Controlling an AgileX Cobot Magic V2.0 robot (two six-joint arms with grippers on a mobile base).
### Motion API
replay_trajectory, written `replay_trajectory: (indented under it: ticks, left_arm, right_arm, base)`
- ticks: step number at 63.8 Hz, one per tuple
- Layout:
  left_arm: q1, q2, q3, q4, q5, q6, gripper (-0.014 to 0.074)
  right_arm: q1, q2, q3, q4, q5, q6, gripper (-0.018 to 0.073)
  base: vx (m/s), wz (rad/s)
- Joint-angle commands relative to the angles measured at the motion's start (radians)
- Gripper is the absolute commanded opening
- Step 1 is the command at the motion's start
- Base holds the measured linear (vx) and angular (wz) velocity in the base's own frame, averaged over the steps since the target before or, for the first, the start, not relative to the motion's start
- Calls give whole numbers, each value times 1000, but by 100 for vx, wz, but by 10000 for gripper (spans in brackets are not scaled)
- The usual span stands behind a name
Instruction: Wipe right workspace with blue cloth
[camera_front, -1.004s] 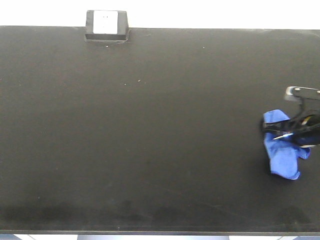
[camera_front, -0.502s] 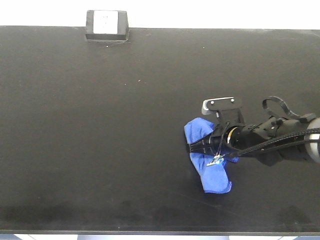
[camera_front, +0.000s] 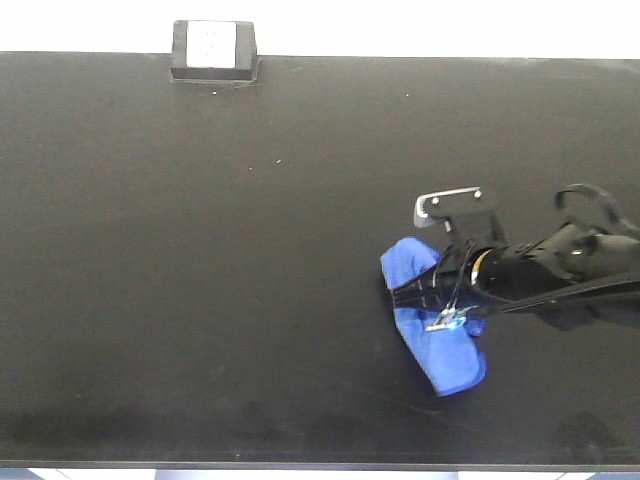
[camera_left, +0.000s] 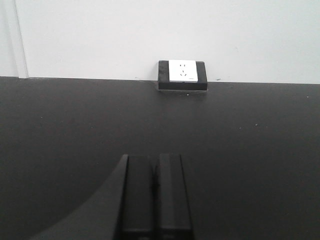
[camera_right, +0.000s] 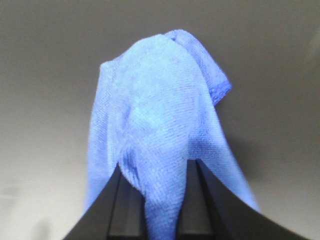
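Front view, L to R: small black socket box w/ white face (camera_front: 212, 48) stood at the far edge, upper left. The broad matte black benchtop, i.e. right workspace (camera_front: 200, 280), lay bare across its left and centre. The small royal-blue microfibre cloth (camera_front: 432, 325) lay right of centre, toward the near edge, bunched up at its middle. The right gripper (camera_front: 425, 296), on an arm entering from the right edge, was over the cloth's middle.

Key relation: the cloth was directly at and under the right gripper tips, not beside them. Its long axis ran from far-left to near-right, roughly crosswise to the arm. One lobe spread beyond the tips, the other trailed toward the near edge. Only the right arm was near it; the unwiped span lay to the gripper's left, but letting go of the cloth here and drawing back to the right looks likely.

Right wrist view: right fingers (camera_right: 202, 195) were closed onto a bunched fold of the cloth (camera_right: 160, 130), a narrow gap filled w/ fabric. The front view could not confirm this grip.

Left wrist view: left gripper (camera_left: 152, 195) had its fingers pressed together, holding nothing, above bare benchtop and facing the socket box (camera_left: 183, 74). It did not appear in the front view.
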Motion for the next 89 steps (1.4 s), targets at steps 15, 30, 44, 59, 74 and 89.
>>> replay_trajectory:
  ticks: [15, 30, 44, 59, 74, 89]
  left_arm:
    - [-5, -16, 30, 1, -83, -8, -6]
    - [-5, -16, 30, 1, -83, -8, -6]
    - [-5, -16, 30, 1, -83, -8, -6]
    - [-5, -16, 30, 1, -83, -8, -6]
    - [-5, -16, 30, 1, -83, -8, -6]
    - [-5, -16, 30, 1, -83, -8, -6]
  right_arm:
    - [0, -185, -21, -14, -7, -16, 533]
    - [1, -380, -21, 3, 122, -18, 573]
    - [1, -566, -21, 3, 215, -14, 573]
    - [1, -684, -21, -12, 219, -14, 573]
    - [-2, -724, -20, -130, 234, -20, 534]
    - [-217, -890, -18, -35, 277, -23, 429]
  base:
    - [0, 0]
    - [0, 0]
    - [0, 0]
    - [0, 0]
    - [0, 0]
    - [0, 0]
